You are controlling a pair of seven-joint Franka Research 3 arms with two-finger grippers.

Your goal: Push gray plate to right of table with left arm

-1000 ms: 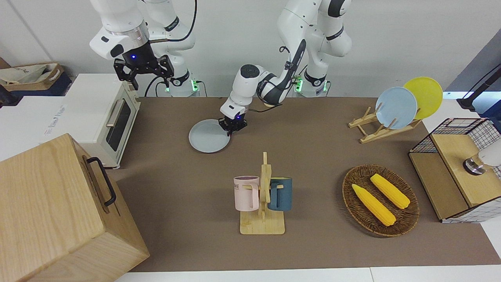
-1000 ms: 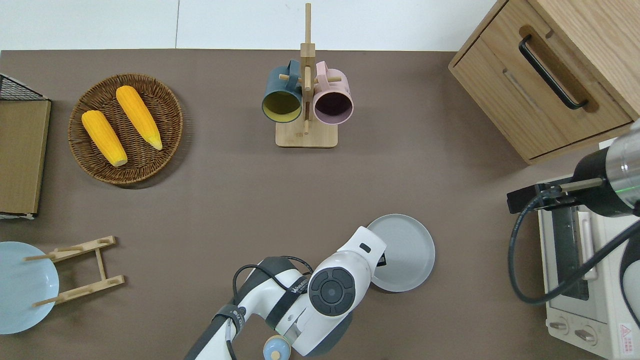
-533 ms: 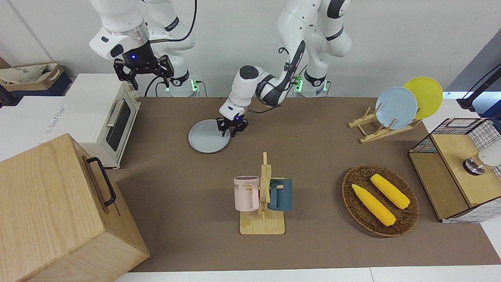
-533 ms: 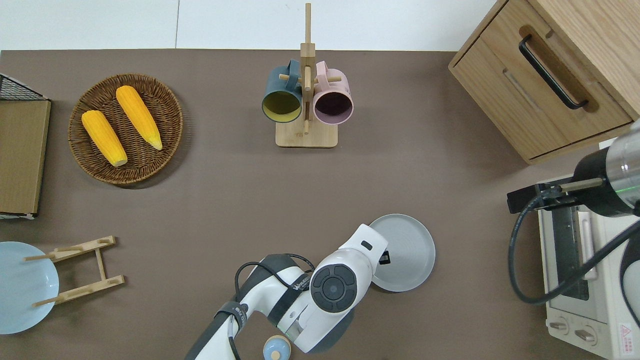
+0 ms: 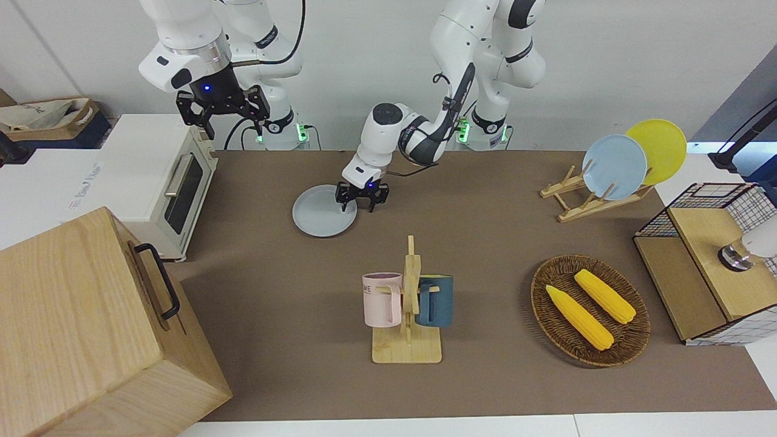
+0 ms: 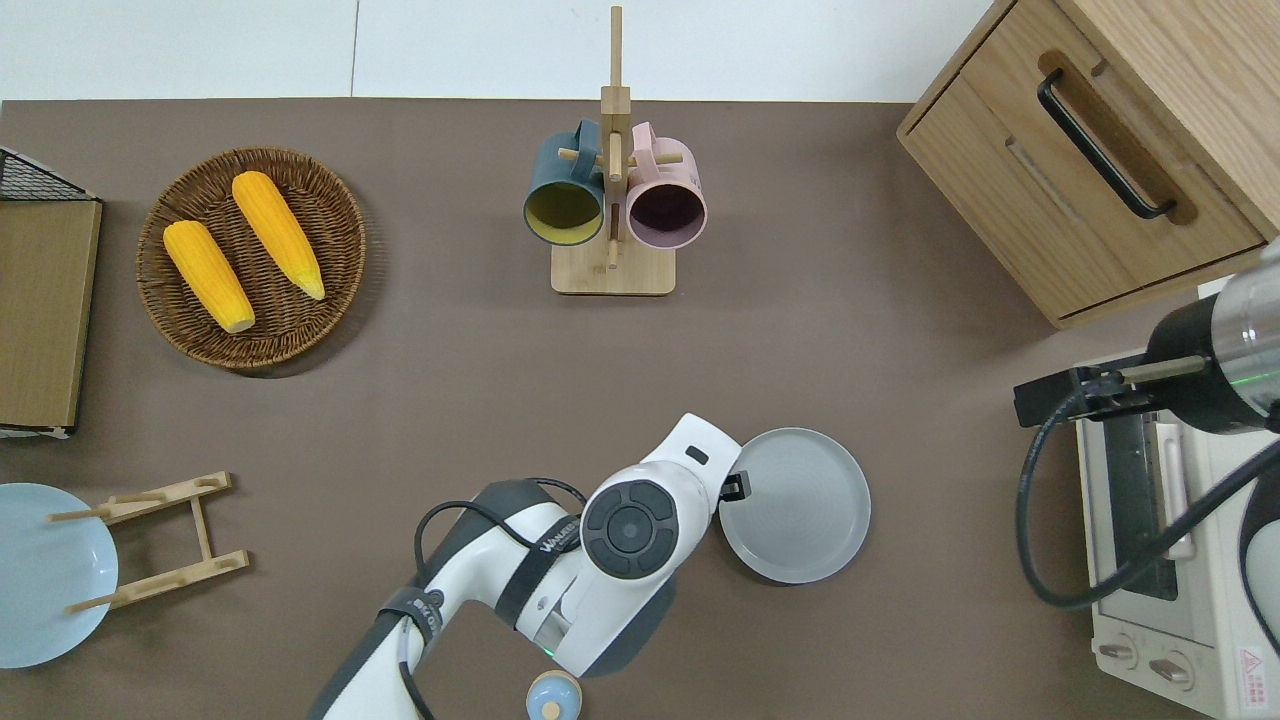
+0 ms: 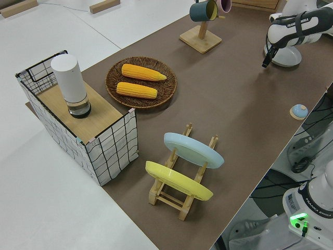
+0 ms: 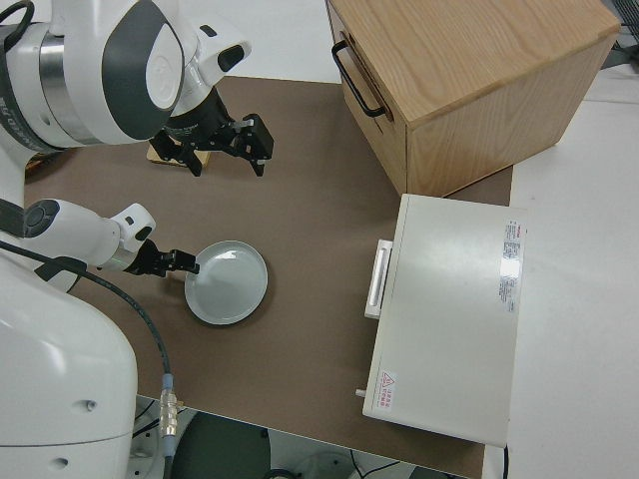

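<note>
Left gripper, fingers spread, straddles the plate's rim at frame centre-left on the table. Right arm parked, fingers spread.

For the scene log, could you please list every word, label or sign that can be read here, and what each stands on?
"FRANKA EMIKA": on the left arm, and again on the robot base.
"ME": on the pink mug; the rest of the word is hidden.
Red warning sticker on the toaster oven: too small to read.
Lettering on the oven's top: blurred.
</note>
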